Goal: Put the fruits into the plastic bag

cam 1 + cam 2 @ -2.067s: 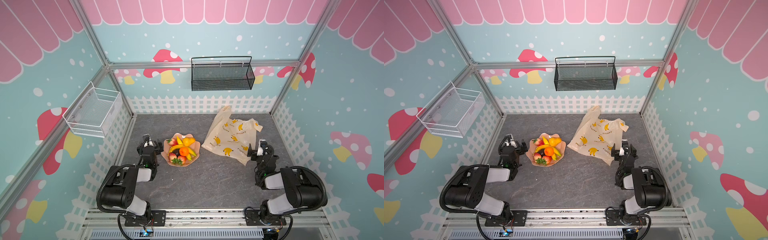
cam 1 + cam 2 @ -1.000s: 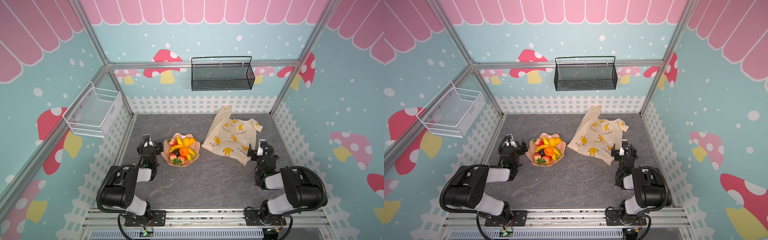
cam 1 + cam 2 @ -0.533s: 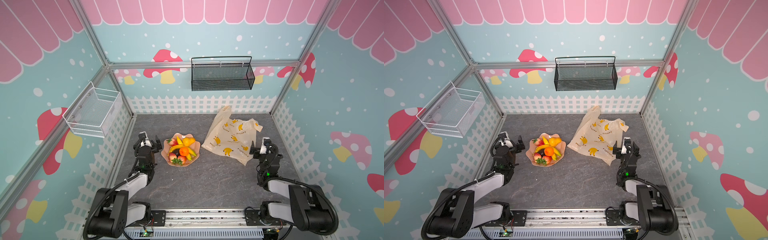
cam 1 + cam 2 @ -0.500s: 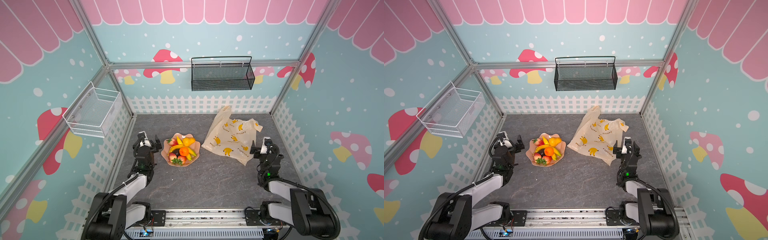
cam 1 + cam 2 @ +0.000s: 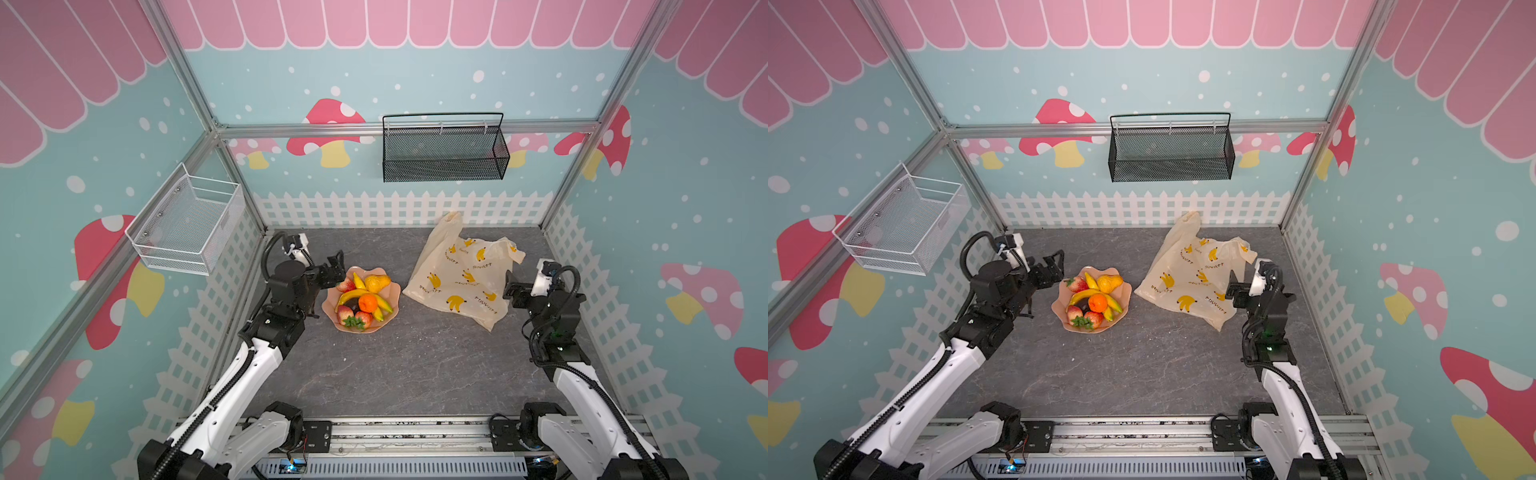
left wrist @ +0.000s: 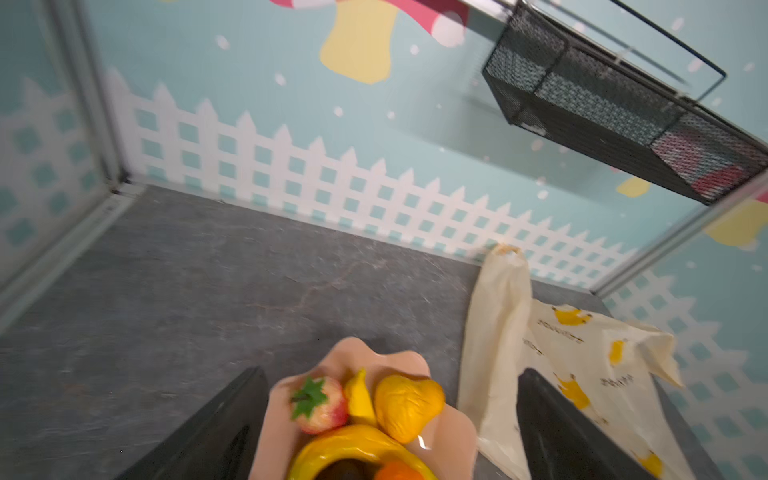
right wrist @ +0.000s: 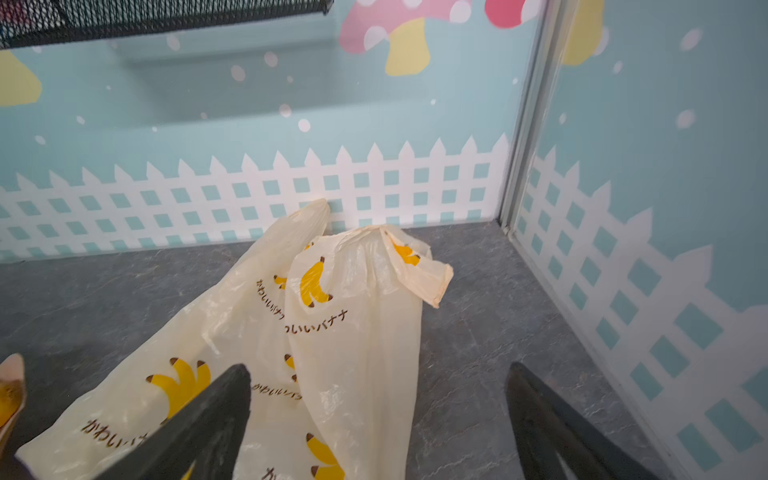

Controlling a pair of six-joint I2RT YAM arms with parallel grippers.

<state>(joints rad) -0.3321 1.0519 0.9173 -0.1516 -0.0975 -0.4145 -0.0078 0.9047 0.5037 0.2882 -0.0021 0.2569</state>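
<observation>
Nothing is packed yet; all the fruits [image 5: 361, 301] lie in the pink dish [image 5: 357, 330]; the plastic bag [image 5: 461, 274] lies flat beside it; my left gripper [image 5: 337, 270] and right gripper [image 5: 509, 286] stand wide apart, empty.

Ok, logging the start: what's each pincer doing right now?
Left pincer: open, holding nothing.
Right pincer: open, holding nothing.

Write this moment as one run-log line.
fruits: on dish | plastic bag: lying flat | left gripper: open, empty | right gripper: open, empty
</observation>
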